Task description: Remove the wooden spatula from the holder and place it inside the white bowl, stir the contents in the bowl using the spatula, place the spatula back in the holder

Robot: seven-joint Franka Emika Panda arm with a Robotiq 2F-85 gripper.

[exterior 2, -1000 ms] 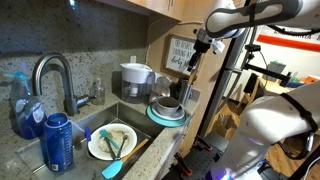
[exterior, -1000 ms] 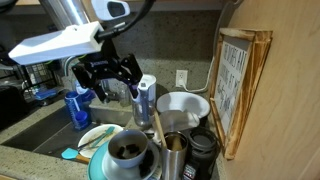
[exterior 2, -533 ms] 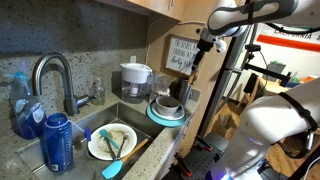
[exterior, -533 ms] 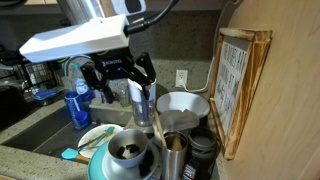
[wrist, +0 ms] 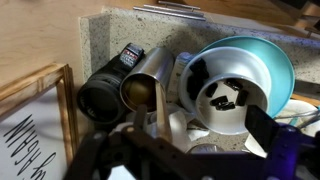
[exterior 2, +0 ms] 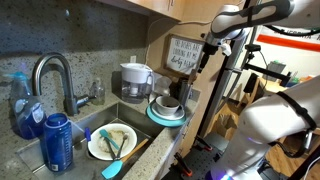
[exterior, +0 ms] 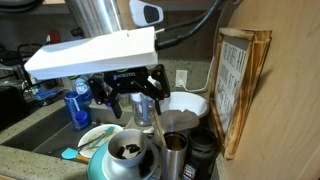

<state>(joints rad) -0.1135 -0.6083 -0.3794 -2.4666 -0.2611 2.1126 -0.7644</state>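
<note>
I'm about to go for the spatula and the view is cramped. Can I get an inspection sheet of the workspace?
Surface: granite counter beside a sink.
Job's things: wooden spatula standing in the holder; white bowl next to it, on a teal plate.
Clutter: black mug, white dish, blue can, green-rimmed plate, teal-headed utensil.
Grippers: gripper open, empty, hovering above holder and bowl.
Cables: cord at the wall outlet.
Surroundings: framed sign, faucet.
</note>
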